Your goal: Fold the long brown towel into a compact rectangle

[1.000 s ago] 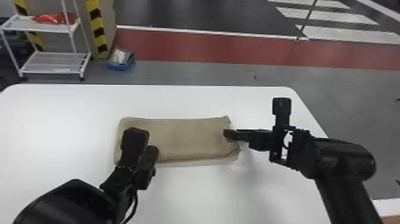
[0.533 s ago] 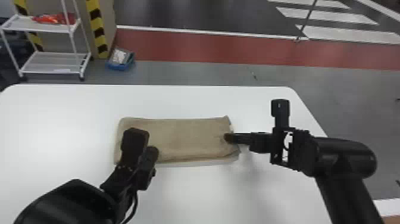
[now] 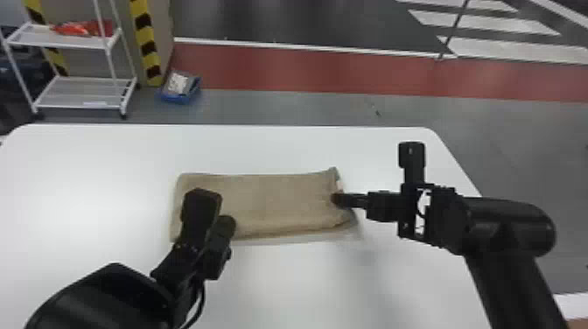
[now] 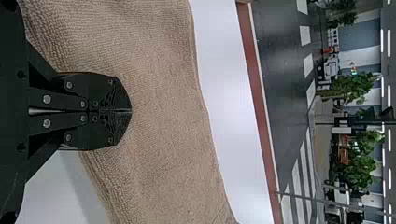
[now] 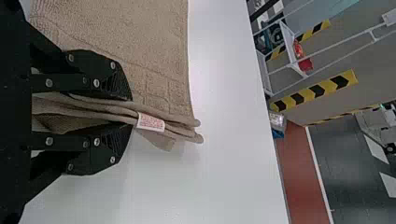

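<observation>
Left gripper: Jaws pressed together with no cloth visible between them, it poises over the left part of the long brown towel (image 3: 280, 201).
Brown towel: Already a folded strip, it lies across the white table (image 3: 284, 284), between the arms.
Right gripper: Just shifted slightly toward the robot, its jaws (image 5: 132, 112) stand a little apart, the gap filled by layered cloth at the towel's right end, apparently readying another fold.
White tag: It pokes from the pinched layers (image 5: 150, 122), beside the fingertips.
Against one second earlier: The left arm holds its place; the right fingertips sit marginally lower on the towel's end.Left gripper (image 4: 130, 111): Jaws pressed together with no cloth visible between them, it poises over the left part of the long brown towel (image 3: 280, 201).
Brown towel: Already a folded strip, it lies across the white table (image 3: 284, 284), between the arms.
Right gripper (image 5: 132, 112): Just shifted slightly toward the robot, its jaws stand a little apart, closed on layered cloth at the towel's right end, apparently readying another fold.
White tag (image 5: 150, 122): It pokes from the pinched layers, beside the fingertips.
Against one second earlier: The left arm holds its place; the right fingertips sit marginally nearer the robot.
</observation>
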